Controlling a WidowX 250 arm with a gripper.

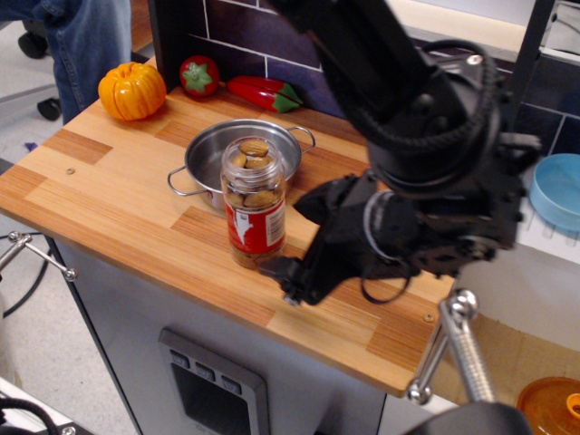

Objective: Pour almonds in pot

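Note:
The almonds (255, 172) fill a clear plastic jar (255, 227) with a red and white label and no lid. It stands upright on the wooden counter (118, 208), right in front of the pot. The pot (217, 149) is a shiny steel one with two wire loop handles, partly hidden behind the jar, and looks empty. My black gripper (292, 240) is low over the counter just right of the jar, jaws apart and facing it. One fingertip (277, 269) lies near the jar's base. The gripper holds nothing.
An orange pumpkin (132, 91), a red tomato (199, 75) and a red pepper (263, 91) lie along the back wall. A light blue bowl (555, 188) sits at the right. A metal clamp (458, 340) stands at the front right corner. A person's leg (86, 45) is at top left.

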